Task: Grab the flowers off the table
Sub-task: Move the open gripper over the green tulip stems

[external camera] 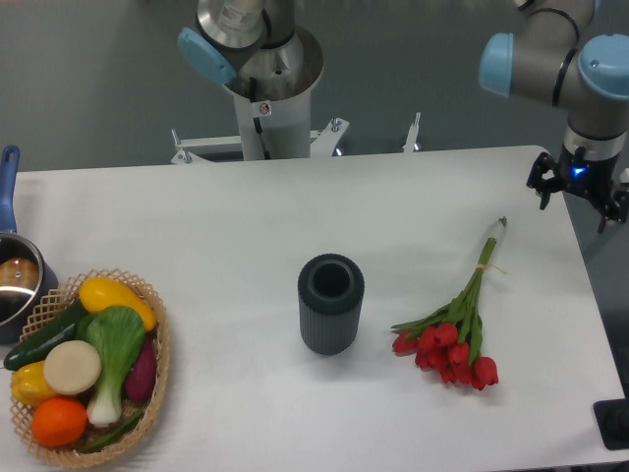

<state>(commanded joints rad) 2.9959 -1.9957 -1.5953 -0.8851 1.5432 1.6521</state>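
One bunch of flowers well below the gripper.

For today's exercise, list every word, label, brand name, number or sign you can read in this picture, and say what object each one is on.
No text can be read.
A small round red-and-white sticker sits on the robot base column; it is too small to read.
The flowers, the dark ribbed vase, the basket, the pot and the table show no writing.
The gripper shows only a blue light, no lettering.
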